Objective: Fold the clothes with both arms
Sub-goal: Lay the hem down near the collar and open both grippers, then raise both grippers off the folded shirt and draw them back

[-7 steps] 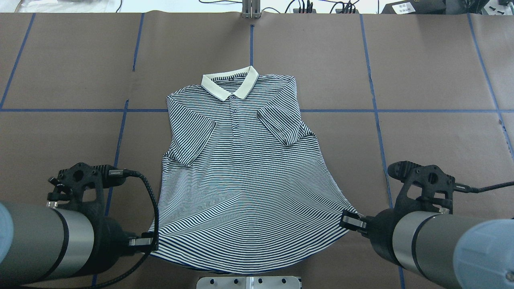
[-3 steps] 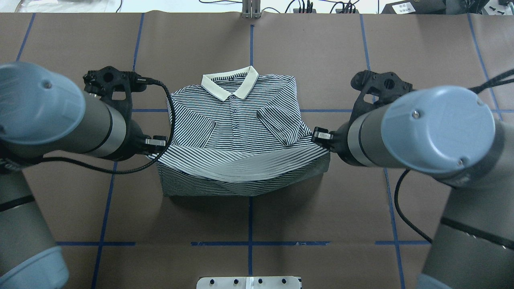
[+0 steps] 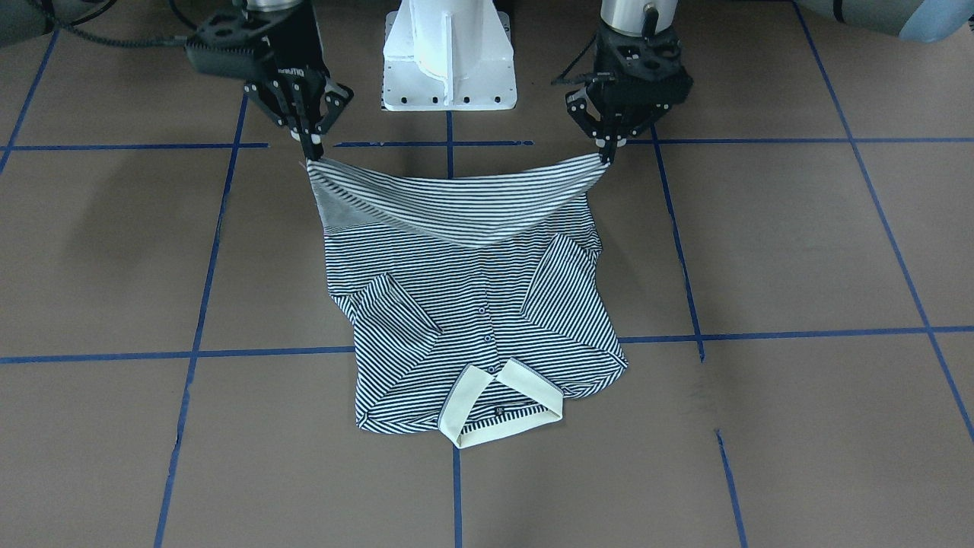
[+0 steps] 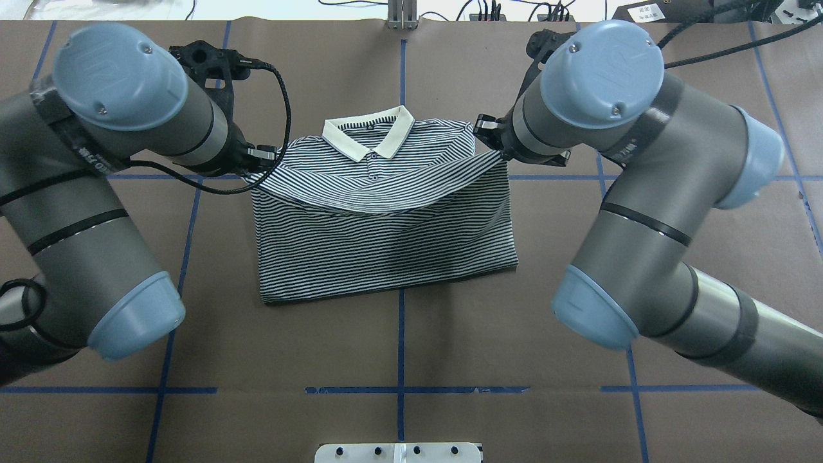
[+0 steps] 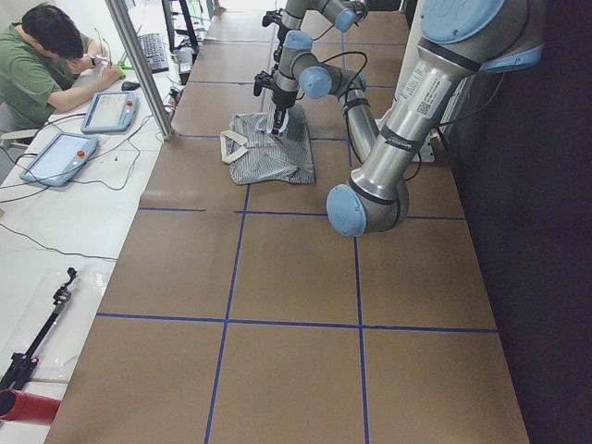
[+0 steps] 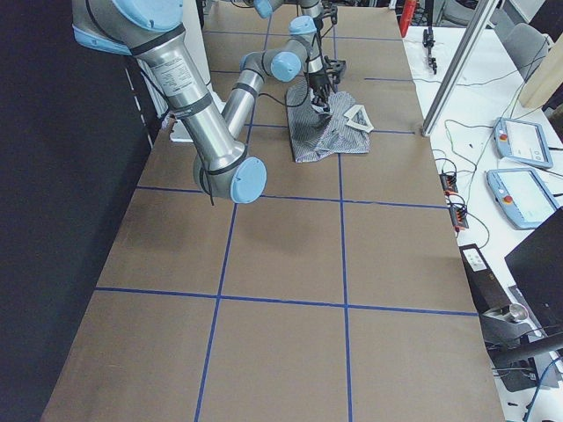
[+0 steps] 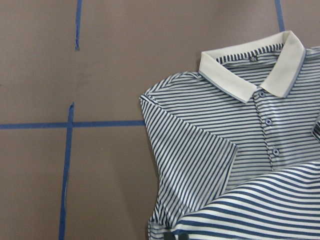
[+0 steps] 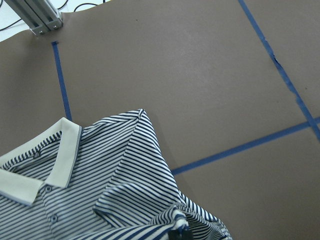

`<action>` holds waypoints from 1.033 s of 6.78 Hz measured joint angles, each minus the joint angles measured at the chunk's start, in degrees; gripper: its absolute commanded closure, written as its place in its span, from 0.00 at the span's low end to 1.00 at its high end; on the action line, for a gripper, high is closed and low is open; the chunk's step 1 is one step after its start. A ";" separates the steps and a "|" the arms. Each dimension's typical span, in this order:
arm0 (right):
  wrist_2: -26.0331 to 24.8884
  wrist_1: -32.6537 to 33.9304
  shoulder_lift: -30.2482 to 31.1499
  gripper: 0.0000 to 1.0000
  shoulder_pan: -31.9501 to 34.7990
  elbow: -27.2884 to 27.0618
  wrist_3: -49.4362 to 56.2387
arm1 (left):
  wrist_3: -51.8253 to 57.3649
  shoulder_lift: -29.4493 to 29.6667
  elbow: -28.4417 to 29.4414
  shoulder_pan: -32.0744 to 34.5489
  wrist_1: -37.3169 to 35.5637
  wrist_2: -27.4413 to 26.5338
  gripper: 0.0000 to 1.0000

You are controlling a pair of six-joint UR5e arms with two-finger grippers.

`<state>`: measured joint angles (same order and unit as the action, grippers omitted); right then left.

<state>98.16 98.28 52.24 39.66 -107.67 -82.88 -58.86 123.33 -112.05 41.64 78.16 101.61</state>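
The striped polo shirt point(image 4: 386, 238) lies on the brown table, cream collar point(image 4: 370, 132) at the far side, sleeves folded in. My left gripper point(image 4: 257, 168) is shut on the hem's left corner. My right gripper point(image 4: 492, 149) is shut on the hem's right corner. The hem point(image 3: 456, 202) hangs lifted and sagging between them, carried over the shirt's chest close to the collar. In the front-facing view the left gripper point(image 3: 606, 156) is on the right and the right gripper point(image 3: 312, 152) on the left. The left wrist view shows the held hem point(image 7: 260, 210) over the chest.
The white pedestal base point(image 3: 449, 53) stands at the table's near edge between the arms. Blue tape lines point(image 4: 398, 341) cross the brown table. An aluminium post point(image 4: 402, 13) stands at the far edge. An operator point(image 5: 46, 65) sits at a side desk with tablets.
Both grippers have carried the hem from the near edge up and away toward the collar. The shirt's lower half is now being folded over in the air, with the fold line facing the robot.
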 measured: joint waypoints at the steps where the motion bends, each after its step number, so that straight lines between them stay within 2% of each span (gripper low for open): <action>1: 0.11 -5.24 -2.60 1.00 1.10 8.36 0.65 | 0.69 0.97 6.36 1.25 5.53 -0.10 1.00; 3: 0.05 -15.68 -6.03 1.00 2.16 22.74 1.30 | 1.42 2.49 19.34 2.70 17.57 -0.30 1.00; 4: -0.10 -19.19 -6.55 1.00 2.34 27.16 1.60 | 2.08 2.75 24.09 3.11 22.04 -0.34 1.00; 5: -0.16 -21.31 -6.73 1.00 2.39 30.04 1.76 | 2.55 2.84 26.80 3.33 24.31 -0.35 1.00; 7: -0.14 -22.63 -6.75 1.00 2.42 32.54 1.83 | 3.14 2.83 28.36 3.35 25.43 -0.36 1.00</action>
<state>98.01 75.64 45.49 42.08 -75.13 -81.04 -55.72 126.15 -83.70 45.00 103.58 101.25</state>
